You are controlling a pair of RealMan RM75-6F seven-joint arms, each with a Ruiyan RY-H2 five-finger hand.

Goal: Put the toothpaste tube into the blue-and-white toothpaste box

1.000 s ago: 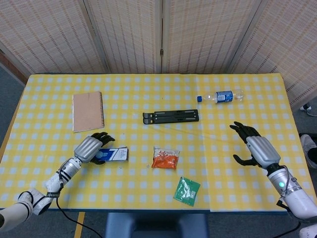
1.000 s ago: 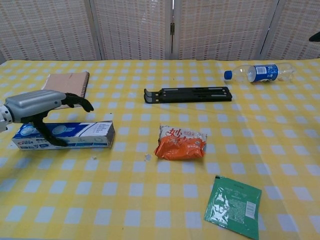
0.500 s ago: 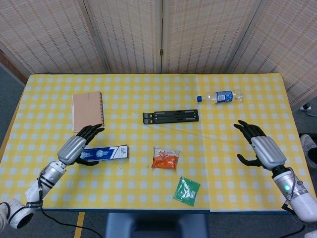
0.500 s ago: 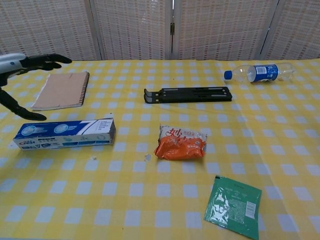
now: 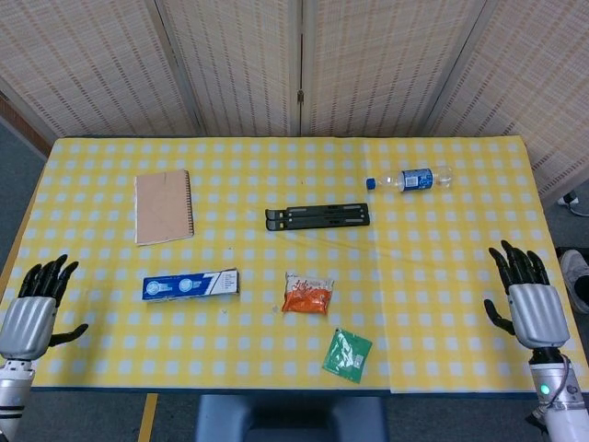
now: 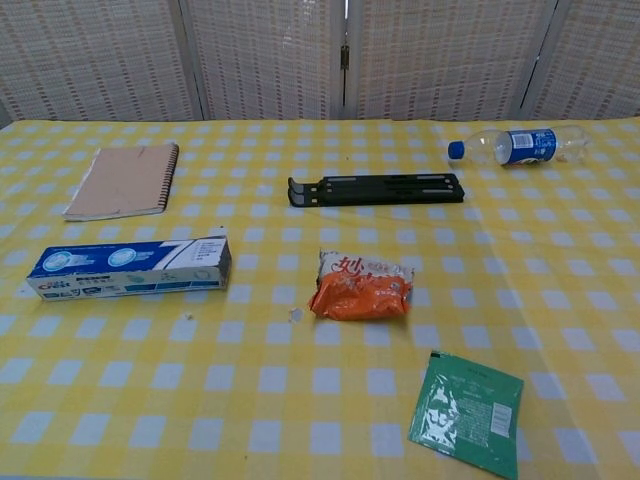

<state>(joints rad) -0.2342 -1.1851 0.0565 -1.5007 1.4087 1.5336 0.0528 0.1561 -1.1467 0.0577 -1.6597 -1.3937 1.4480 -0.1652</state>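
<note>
The blue-and-white toothpaste box (image 5: pixel 190 284) (image 6: pixel 129 268) lies flat on the yellow checked table, left of centre, with its end flaps shut. No toothpaste tube shows outside it. My left hand (image 5: pixel 31 313) hovers at the table's front left corner, well left of the box, fingers spread and holding nothing. My right hand (image 5: pixel 529 302) is at the front right edge, fingers apart and empty. Neither hand shows in the chest view.
A spiral notebook (image 5: pixel 163 205) lies behind the box. A black folding stand (image 5: pixel 317 217) sits mid-table, a water bottle (image 5: pixel 410 179) at the back right. An orange snack pack (image 5: pixel 306 294) and a green sachet (image 5: pixel 347 354) lie near the front centre.
My left hand let go of the box and drew back to the front left corner. My right hand pulled back toward the front right edge. The box stays put.
</note>
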